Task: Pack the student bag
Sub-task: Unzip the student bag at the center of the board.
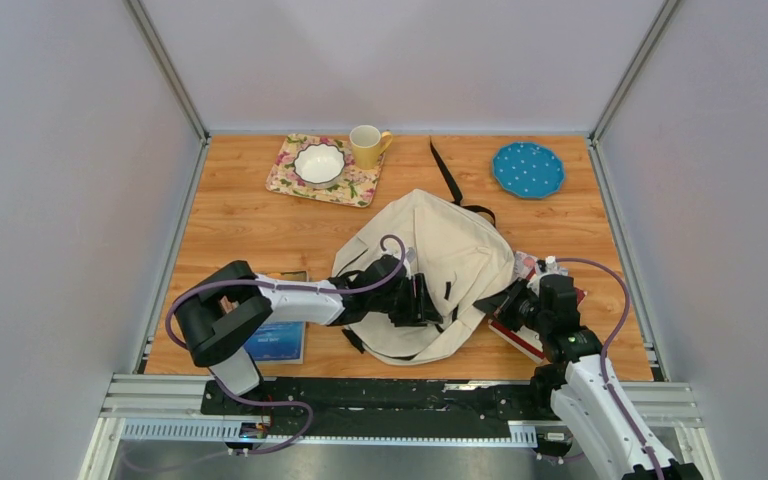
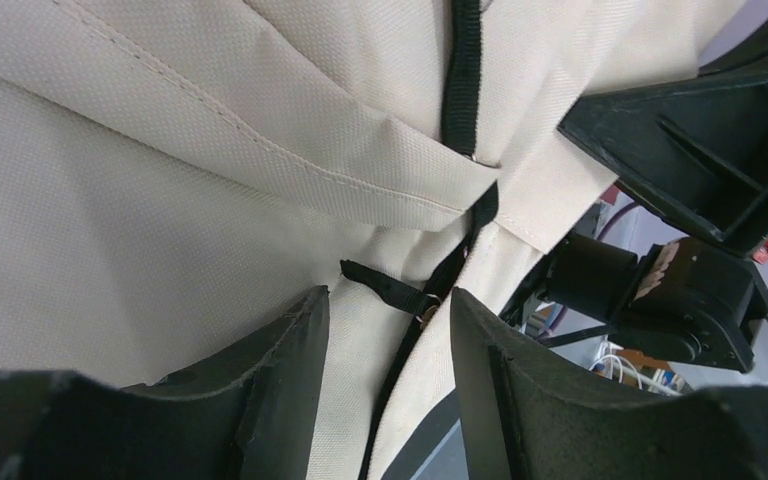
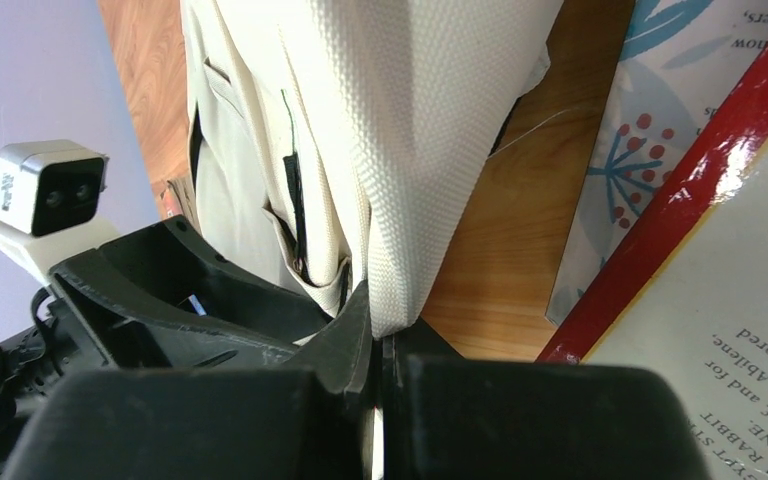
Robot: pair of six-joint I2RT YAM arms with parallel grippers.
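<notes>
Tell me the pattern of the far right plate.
The plate is blue with white dots; top external view.

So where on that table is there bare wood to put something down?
Bare wood lies at the left, between the floral mat and the left arm, and at the right, between the blue plate and the books. The near half is crowded: student bag, right arm, a blue book.
</notes>
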